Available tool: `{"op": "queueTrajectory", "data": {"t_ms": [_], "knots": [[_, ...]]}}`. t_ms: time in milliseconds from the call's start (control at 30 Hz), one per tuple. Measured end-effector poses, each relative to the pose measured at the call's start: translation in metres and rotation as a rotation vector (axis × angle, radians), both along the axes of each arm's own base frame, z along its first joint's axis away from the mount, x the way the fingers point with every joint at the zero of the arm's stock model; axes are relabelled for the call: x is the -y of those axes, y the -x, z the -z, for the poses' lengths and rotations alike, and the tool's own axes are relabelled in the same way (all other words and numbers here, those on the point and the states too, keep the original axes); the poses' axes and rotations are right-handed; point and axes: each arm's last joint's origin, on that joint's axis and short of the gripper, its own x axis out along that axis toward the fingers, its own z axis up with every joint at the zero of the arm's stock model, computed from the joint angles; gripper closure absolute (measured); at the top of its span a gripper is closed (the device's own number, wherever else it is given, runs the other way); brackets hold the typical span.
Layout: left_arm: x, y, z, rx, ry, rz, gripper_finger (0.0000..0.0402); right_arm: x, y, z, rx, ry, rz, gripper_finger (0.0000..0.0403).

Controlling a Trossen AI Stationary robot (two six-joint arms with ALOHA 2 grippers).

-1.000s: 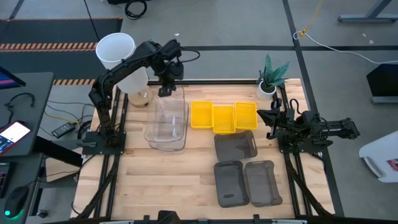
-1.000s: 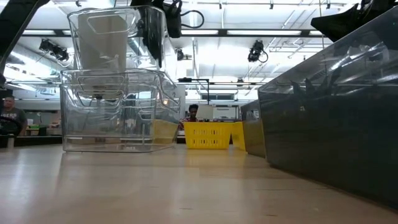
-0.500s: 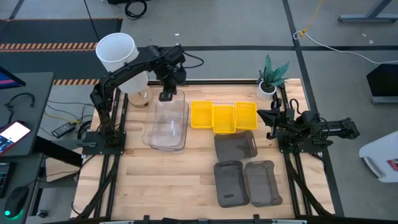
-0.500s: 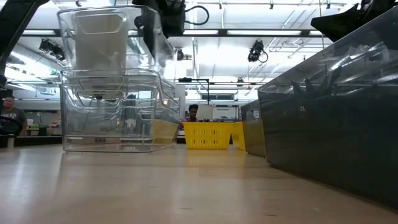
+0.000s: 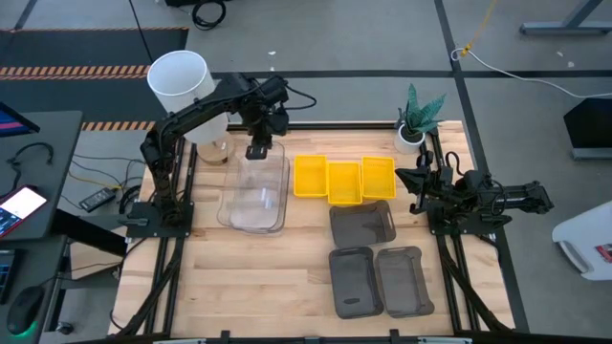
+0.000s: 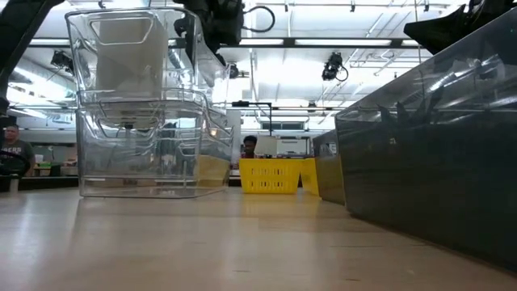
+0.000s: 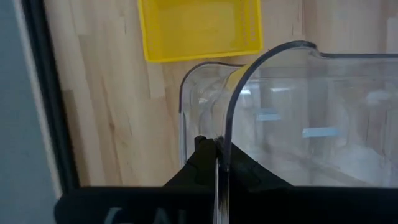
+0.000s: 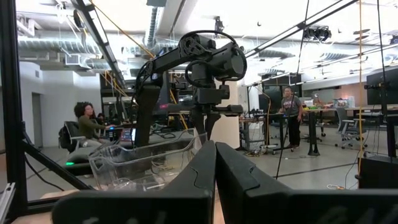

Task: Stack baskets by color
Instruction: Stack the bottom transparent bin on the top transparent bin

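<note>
Left gripper [image 5: 258, 150] clenched on clear basket's [image 5: 256, 196] rim above wooden table [image 5: 268, 268], busy workshop behind.

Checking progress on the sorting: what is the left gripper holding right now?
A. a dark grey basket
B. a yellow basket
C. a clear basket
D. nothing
C: the left gripper is pinched shut on the rim of a clear basket, held raised above the other clear baskets on the table.

You see the table [image 5: 287, 277] from overhead; the low view shares its clear basket stack [image 6: 145, 145] close up.
</note>
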Motion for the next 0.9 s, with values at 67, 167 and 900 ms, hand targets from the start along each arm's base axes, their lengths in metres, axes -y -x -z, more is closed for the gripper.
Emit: {"op": "queueTrajectory", "data": {"t_ms": [67,167,900], "knots": [[-0.002,-0.004,0.008,-0.033,0.023,-0.006,0.0395,0.000,0.000,0.000,0.000,0.000,0.000,0.0386],[-0.003,-0.011,0.020,-0.080,0.023,0.000,0.0395,0.000,0.000,0.000,0.000,0.000,0.000,0.0386],[-0.005,-0.020,0.030,-0.139,-0.044,-0.123,0.0264,0.000,0.000,-0.001,0.007,0.000,0.000,0.0386]]}}
